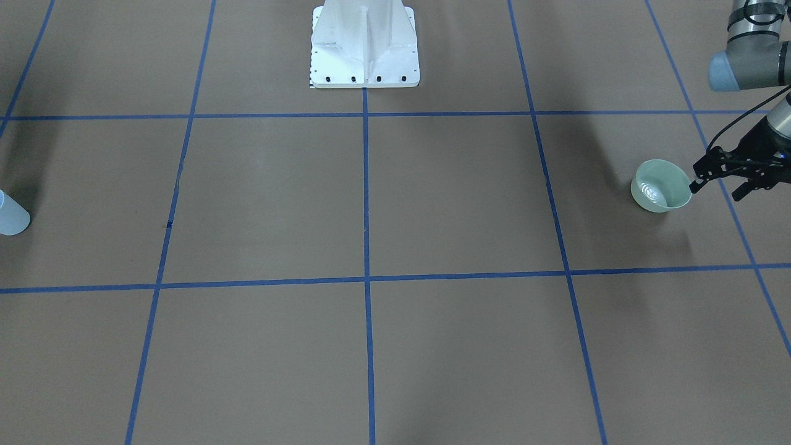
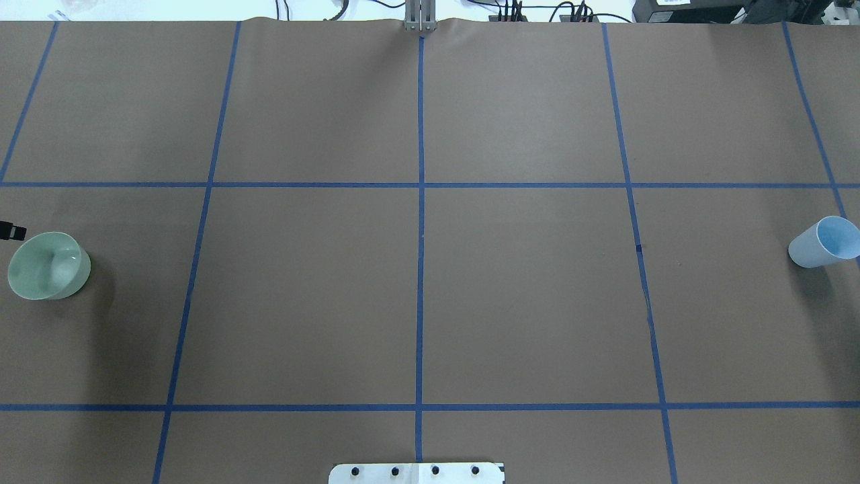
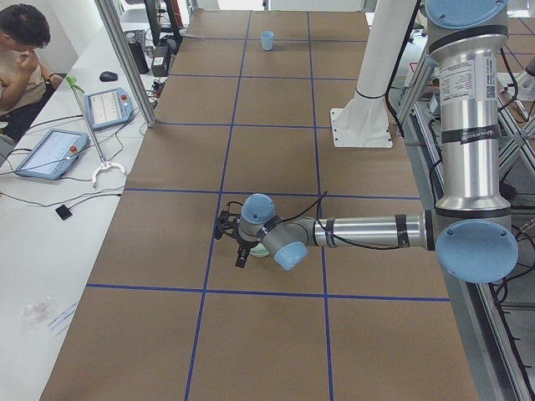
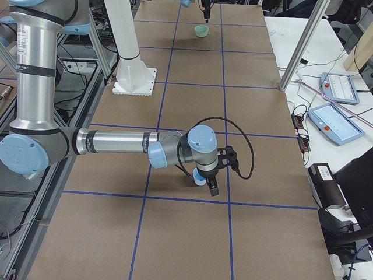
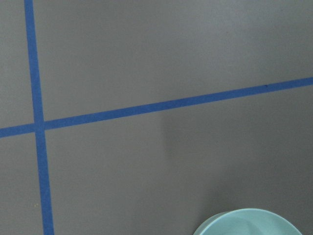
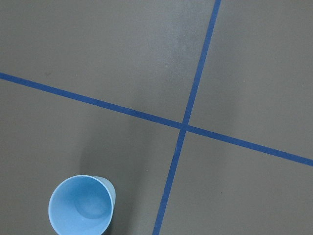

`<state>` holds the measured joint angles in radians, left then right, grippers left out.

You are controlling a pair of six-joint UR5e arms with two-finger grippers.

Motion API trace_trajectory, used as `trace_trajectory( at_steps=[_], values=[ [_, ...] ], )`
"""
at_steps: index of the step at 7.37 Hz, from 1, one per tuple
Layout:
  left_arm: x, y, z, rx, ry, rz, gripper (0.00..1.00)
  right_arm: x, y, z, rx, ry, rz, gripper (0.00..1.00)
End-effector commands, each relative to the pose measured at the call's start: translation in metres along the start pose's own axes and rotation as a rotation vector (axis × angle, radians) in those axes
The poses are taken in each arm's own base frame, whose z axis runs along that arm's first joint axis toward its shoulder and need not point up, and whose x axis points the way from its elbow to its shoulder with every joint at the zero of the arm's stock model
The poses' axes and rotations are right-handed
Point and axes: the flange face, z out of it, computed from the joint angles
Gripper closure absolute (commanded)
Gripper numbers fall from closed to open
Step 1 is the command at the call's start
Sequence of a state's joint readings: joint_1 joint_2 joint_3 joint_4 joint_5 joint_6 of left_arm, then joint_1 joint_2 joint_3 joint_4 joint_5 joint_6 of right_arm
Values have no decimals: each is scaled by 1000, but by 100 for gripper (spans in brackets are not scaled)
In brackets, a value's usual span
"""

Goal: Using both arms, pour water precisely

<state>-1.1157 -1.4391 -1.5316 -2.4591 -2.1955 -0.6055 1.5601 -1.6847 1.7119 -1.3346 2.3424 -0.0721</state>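
Note:
A pale-green bowl (image 1: pixel 660 185) stands near the table's end on my left side; it also shows in the overhead view (image 2: pixel 48 265). White glints of water (image 1: pixel 650 191) show inside it. My left gripper (image 1: pixel 717 188) is open and empty just beside the bowl, with one fingertip (image 1: pixel 696 185) close to the rim. A pale-blue cup (image 2: pixel 823 242) stands upright at the opposite end and shows in the right wrist view (image 6: pixel 82 205); I see no water in it. My right gripper (image 4: pixel 213 186) hovers next to the cup (image 4: pixel 200 179); it is open.
The white bolted pedestal (image 1: pixel 364 46) stands at the middle of the robot's side of the table. Blue tape lines (image 2: pixel 420 222) grid the brown table. An operator (image 3: pixel 21 50) sits beside tablets (image 3: pixel 50 152) off the table's far side.

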Motion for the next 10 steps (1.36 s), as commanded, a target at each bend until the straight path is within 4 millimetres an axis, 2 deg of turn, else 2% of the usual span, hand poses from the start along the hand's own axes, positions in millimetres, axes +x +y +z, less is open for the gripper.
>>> trace_trajectory(
  at_steps=[1, 2, 3, 4, 6, 7, 8, 9, 10],
  values=[
    [11, 12, 16, -13, -11, 28, 14, 0, 1, 0, -1, 0, 1, 0],
    [18, 19, 23, -28, -3, 48, 45, 0, 1, 1, -2, -2, 2, 0],
    [22, 24, 28, -43, 3, 60, 83, 0, 2, 1, -2, -2, 2, 0],
    [24, 23, 27, -36, 9, 70, 100, 1, 2, 1, -3, -2, 3, 0],
    [28, 21, 23, -31, 23, 77, 100, 0, 3, 1, -3, -2, 3, 0],
    [39, 15, 18, -23, 41, 87, 100, 1, 4, 1, -4, -2, 4, 0],
    [57, 8, 11, -51, 99, 92, 100, 0, 3, 1, -3, -2, 3, 0],
    [84, -9, -1, -70, 130, 84, 100, 0, 3, 1, -3, -3, 3, 0],
    [119, -39, -13, -79, 121, 73, 100, 0, 3, 1, -3, -3, 3, 0]
  ],
)
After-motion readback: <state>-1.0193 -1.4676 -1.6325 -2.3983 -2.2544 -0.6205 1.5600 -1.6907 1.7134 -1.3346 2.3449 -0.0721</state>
